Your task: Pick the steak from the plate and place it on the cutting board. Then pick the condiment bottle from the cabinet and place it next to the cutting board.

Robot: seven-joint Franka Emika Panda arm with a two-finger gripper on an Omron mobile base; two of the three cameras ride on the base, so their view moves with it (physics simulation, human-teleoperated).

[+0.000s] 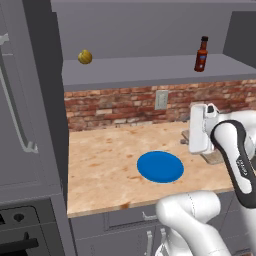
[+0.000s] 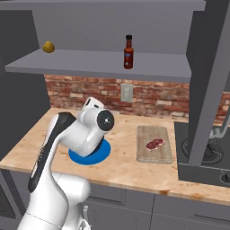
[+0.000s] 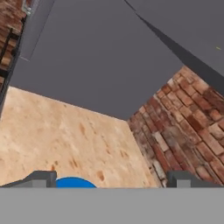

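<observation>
The steak (image 2: 155, 144) already lies on the cutting board (image 2: 154, 155), lower right of the right base view, so the bottle fetch is judged the step in hand. Approach level, jaws straddling the bottle body, and lift clear of the shelf edge before withdrawing.

Cabinet (image 2: 103, 60), upper frame: holds the condiment bottle (image 2: 129, 52), upright at centre top, and a yellowish fruit (image 2: 48, 46) well apart at upper left. Tabletop (image 1: 100, 165): plate (image 1: 160, 166) at centre, bare. Pincer (image 3: 111, 178), bottom of the hand view: fingers spread wide, holding nothing.
</observation>
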